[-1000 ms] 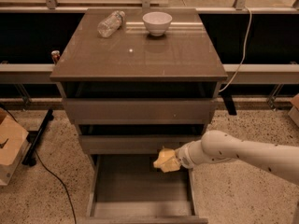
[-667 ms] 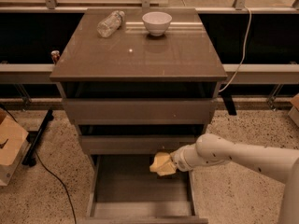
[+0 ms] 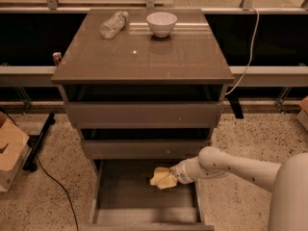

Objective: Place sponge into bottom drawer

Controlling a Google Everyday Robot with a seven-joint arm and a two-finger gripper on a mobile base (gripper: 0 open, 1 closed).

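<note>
1. Speckled flooring surrounds a grey-brown cabinet, and dark shelving runs behind it. On the cabinet's worktop (image 3: 144,57) stand a white bowl (image 3: 161,23) and a clear bottle (image 3: 114,24) lying on its side, both well apart from the action below.
2. The two upper drawers are only slightly out. The bottom drawer (image 3: 126,198) is pulled far out, its flat floor and thin side walls in plain view.
3. Over the last second the arm has carried the sponge (image 3: 160,179) down and a little toward the cabinet's left side. It was level with the drawer's rear edge, just under the middle drawer's front. Now it sits within the drawer's outline, over the right-centre of the floor.
4. That puts the task near its end, by my reading. The carry is done, and what remains is lowering the last bit and letting go.
5. The end effector (image 3: 173,177) is at the tip of the white arm reaching in from the right, and it is clamped on the sponge's right end.
6. The sponge is pale yellow, soft and crumpled, with folded, uneven edges where it is pinched. A dark shadow lies on the floor beneath it. I cannot tell whether it already touches the floor or hangs just above.
</note>
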